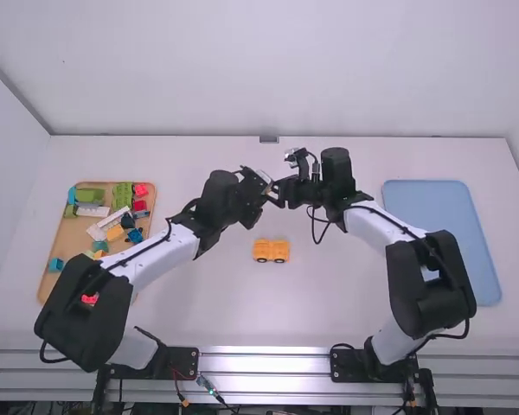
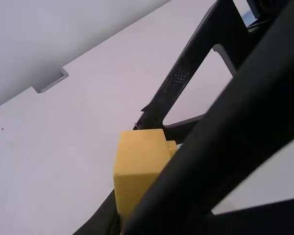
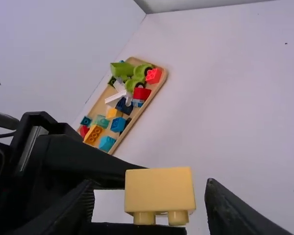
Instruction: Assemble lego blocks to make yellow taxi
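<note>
- Left gripper and right gripper meet over the white table; a yellow wheeled car base stands nearer the camera.
- Left wrist view: a yellow studded brick, pinched by the left gripper.
- Right wrist view: right gripper wide, fingers flanking the brick; for a clean handover, likely close squarely before the left releases.

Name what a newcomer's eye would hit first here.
Likely the yellow block above mid-table: the left gripper holds it, while the right gripper stands open around it. Next, the yellow-orange wheeled car base on the table, nearer the arms' bases, then the wooden tray of mixed bricks at left.
</note>
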